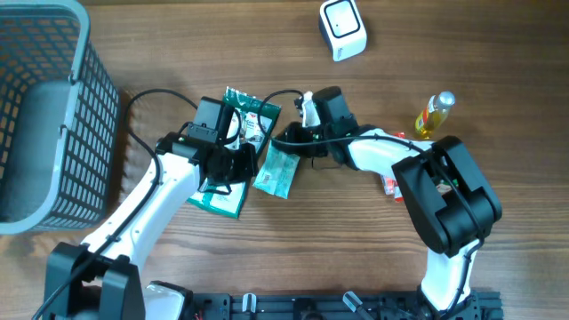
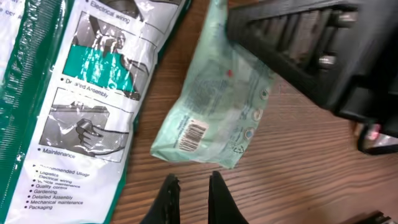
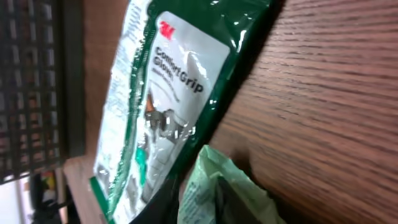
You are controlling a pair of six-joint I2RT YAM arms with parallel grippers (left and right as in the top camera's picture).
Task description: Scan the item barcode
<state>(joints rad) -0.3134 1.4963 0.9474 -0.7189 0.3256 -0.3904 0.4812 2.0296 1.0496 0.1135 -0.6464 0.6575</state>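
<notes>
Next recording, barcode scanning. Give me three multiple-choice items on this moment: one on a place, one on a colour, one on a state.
1. Where does the white scanner lie in the overhead view?
A. bottom left corner
B. near the top, right of centre
C. dead centre

2. What colour is the small packet beside the glove pack?
A. red
B. blue
C. pale green

3. How does the packet's barcode face?
A. up, in plain sight
B. face down
C. covered by the glove pack

Answers:
1 B, it sits close to the top edge of the overhead view.
2 C, the left wrist view shows pale green film.
3 A, its bars show clearly in the left wrist view.
</notes>
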